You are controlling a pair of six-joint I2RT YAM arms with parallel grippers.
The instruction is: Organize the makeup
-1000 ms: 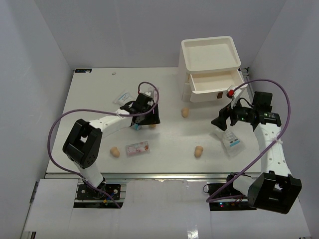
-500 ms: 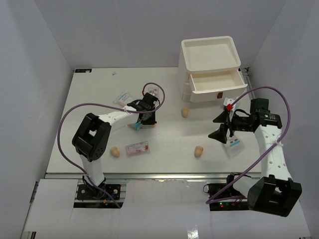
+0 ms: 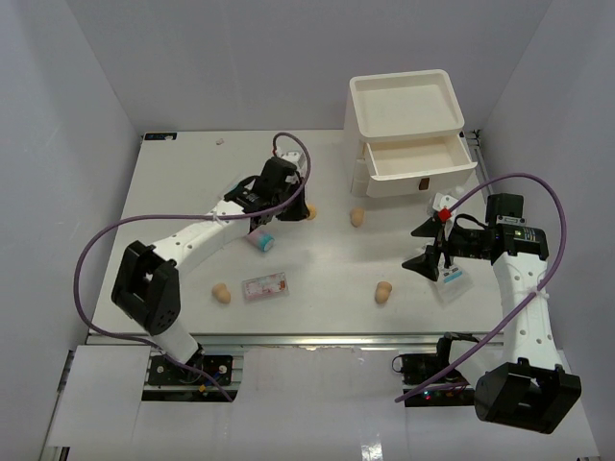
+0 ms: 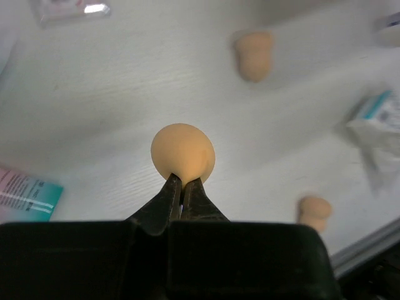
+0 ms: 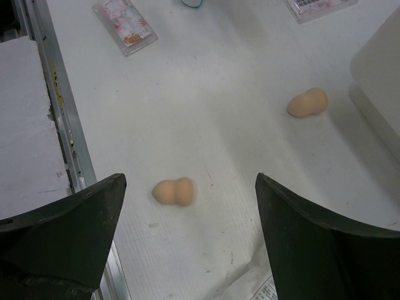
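Observation:
My left gripper (image 3: 300,207) (image 4: 184,182) is shut on a tan egg-shaped sponge (image 4: 183,153) (image 3: 307,212), pinching its lower edge above the table's middle. A second tan sponge (image 3: 356,218) (image 5: 307,103) lies near the white drawer box, a third sponge (image 3: 383,292) (image 5: 174,191) near the front, and one more (image 3: 222,293) at front left. My right gripper (image 3: 429,247) (image 5: 189,180) hangs wide open, empty, behind the third sponge. A pink-and-white sachet (image 3: 266,286) (image 5: 125,25), a pink tube with teal cap (image 3: 260,240) (image 4: 28,194) and a clear printed packet (image 3: 452,280) lie loose.
The white three-drawer box (image 3: 404,108) stands at the back right with its top drawer (image 3: 420,160) pulled open. Another clear packet (image 5: 319,6) lies at far left, partly under my left arm. The table's metal front edge (image 5: 59,106) is close to the right gripper.
The left gripper closed on the tan sponge and lifted it off the table. The right gripper shifted slightly and stays open.

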